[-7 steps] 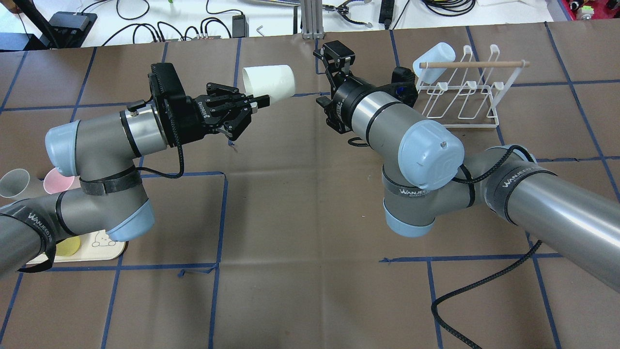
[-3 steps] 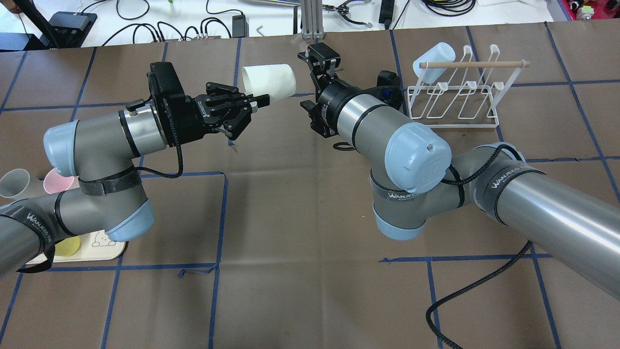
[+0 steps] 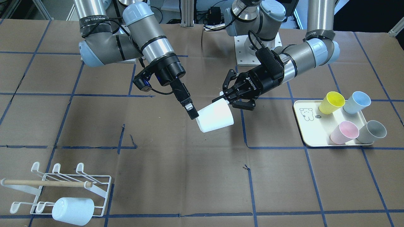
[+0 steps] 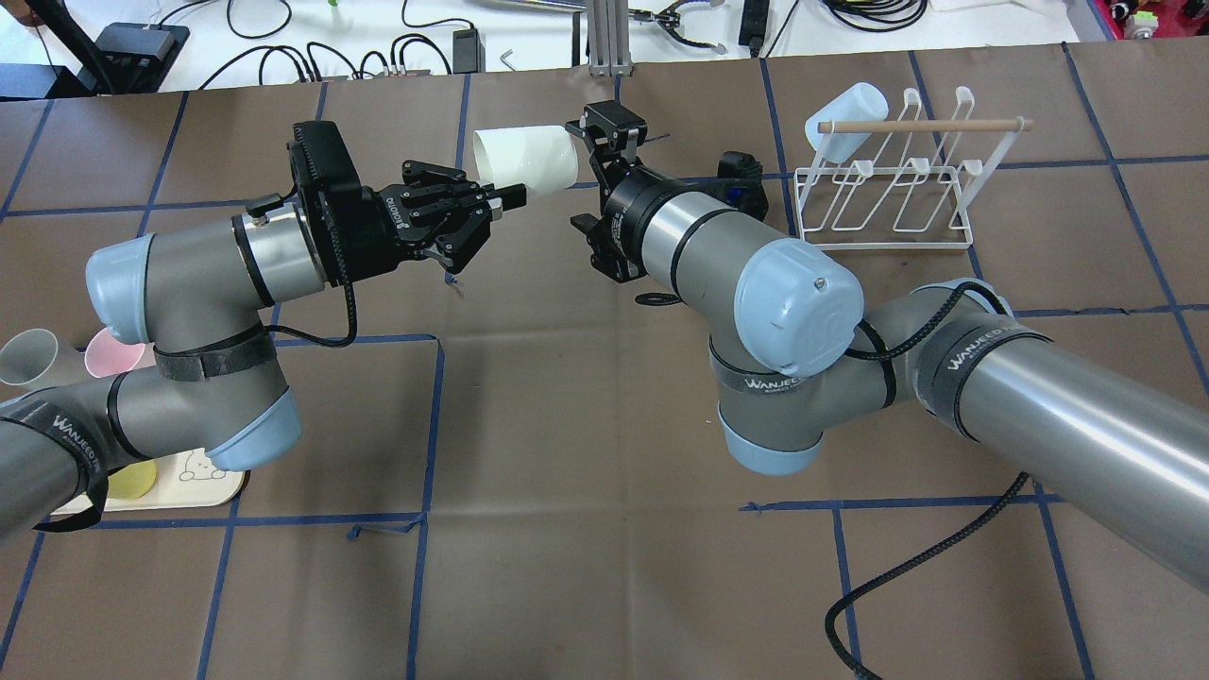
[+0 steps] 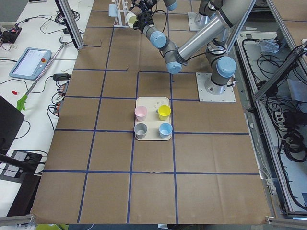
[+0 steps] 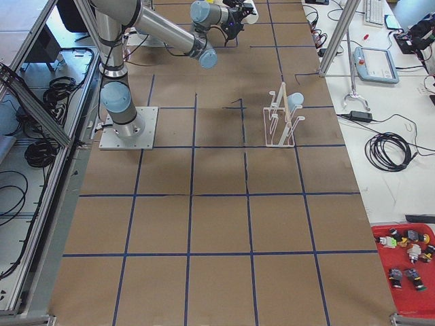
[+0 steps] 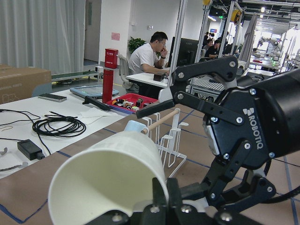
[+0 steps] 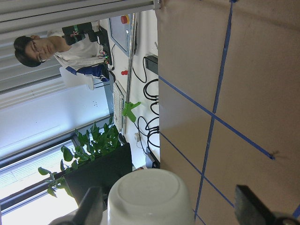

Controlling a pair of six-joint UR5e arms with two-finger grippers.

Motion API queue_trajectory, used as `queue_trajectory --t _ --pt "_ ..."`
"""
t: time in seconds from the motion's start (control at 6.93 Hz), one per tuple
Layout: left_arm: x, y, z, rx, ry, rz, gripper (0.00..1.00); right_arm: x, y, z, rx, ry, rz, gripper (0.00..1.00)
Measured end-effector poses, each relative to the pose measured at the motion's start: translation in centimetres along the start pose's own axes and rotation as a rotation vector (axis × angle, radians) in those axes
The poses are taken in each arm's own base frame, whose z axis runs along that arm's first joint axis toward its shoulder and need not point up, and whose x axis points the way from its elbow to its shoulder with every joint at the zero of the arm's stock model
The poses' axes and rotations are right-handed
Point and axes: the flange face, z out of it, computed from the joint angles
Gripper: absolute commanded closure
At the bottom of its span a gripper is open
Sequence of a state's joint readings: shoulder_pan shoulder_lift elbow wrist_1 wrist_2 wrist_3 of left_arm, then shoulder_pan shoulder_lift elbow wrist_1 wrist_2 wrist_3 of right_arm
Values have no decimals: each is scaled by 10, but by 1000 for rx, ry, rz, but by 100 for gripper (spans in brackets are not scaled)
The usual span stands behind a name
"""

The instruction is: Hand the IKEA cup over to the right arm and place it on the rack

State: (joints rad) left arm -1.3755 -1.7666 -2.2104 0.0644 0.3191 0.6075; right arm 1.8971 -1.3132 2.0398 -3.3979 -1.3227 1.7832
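While you have the left gripper (image 4: 505, 198) clamped on the rim of the IKEA cup (image 4: 526, 159), sideways in mid-air, the step is the hand-over | right gripper (image 8: 168, 211) spread apart, cup's base between its fingers, contact unclear | next: close it on the base, then release left | rack (image 4: 888, 189) well to the right of right gripper in the overhead view.

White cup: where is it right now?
Overhead view, just left of centre, above the table: the white cup lies sideways, its rim pinched by the left end effector, with the open right end effector at its base.
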Motion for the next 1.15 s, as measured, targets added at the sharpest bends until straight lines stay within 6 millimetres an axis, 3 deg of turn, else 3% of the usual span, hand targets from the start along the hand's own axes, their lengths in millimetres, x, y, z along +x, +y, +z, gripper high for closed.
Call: queue_trajectory --t 1.15 --pt "2 -3 0 2 1 7 92 -15 18 13 -27 12 -11 0"
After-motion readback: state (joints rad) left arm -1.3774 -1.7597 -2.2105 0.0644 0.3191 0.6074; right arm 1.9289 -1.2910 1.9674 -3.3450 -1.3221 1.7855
